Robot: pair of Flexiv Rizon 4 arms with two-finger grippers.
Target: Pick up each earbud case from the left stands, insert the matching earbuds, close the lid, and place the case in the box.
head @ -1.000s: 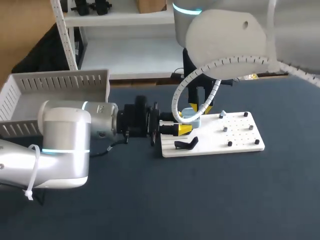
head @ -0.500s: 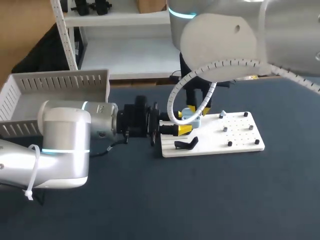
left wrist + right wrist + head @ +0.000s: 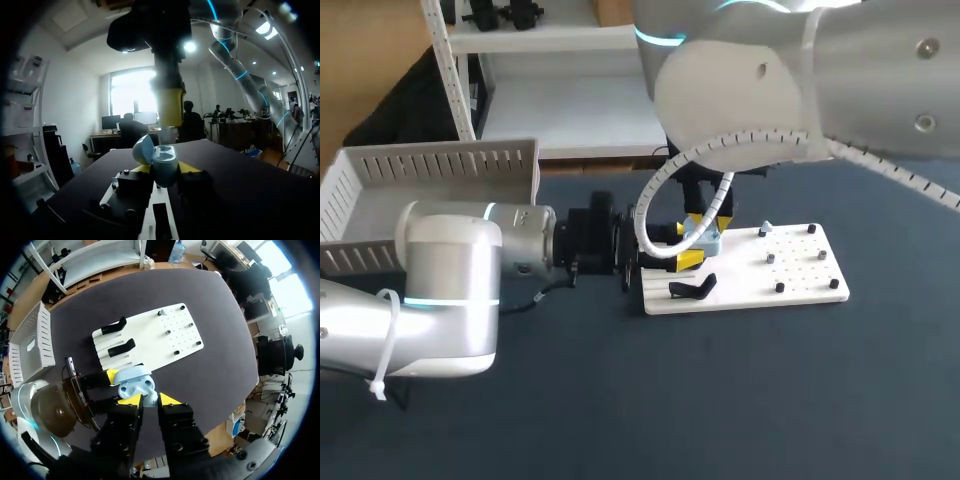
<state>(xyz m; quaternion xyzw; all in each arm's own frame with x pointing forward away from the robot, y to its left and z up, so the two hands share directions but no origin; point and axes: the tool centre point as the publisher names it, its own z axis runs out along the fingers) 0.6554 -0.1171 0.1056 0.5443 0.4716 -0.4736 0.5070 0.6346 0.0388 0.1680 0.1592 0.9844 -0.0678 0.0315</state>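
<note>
Earbud case [image 3: 134, 382], pale blue, lid [image 3: 144, 148] swung up and open. It is off the stands and held just above the left end of the white board [image 3: 800, 262].

Left gripper [image 3: 165, 169] comes in level from the left. One yellow tip presses each side of the case body: clamped on it.

Right gripper [image 3: 149, 400] hangs straight above the open case, very near. It is nearly closed, but I cannot tell whether it carries an earbud.

Progress, as a judgement:
- Pickup done for this case.
- Insertion is the step in hand.
- Whether either earbud already sits in the case is not visible.
- Lid not yet closed, case not yet in the box [image 3: 440, 160].

Both black stands [image 3: 121, 347] on the board are bare in the right wrist view. That suggests no further case waits there, though it is only a reading of that view. No case shows in the part of the box that I can see; the left arm hides some of it.

Small pegs stand at the board's far end. The table [image 3: 720, 400] is dark.

Writing: none legible on case, board, box or grippers.
</note>
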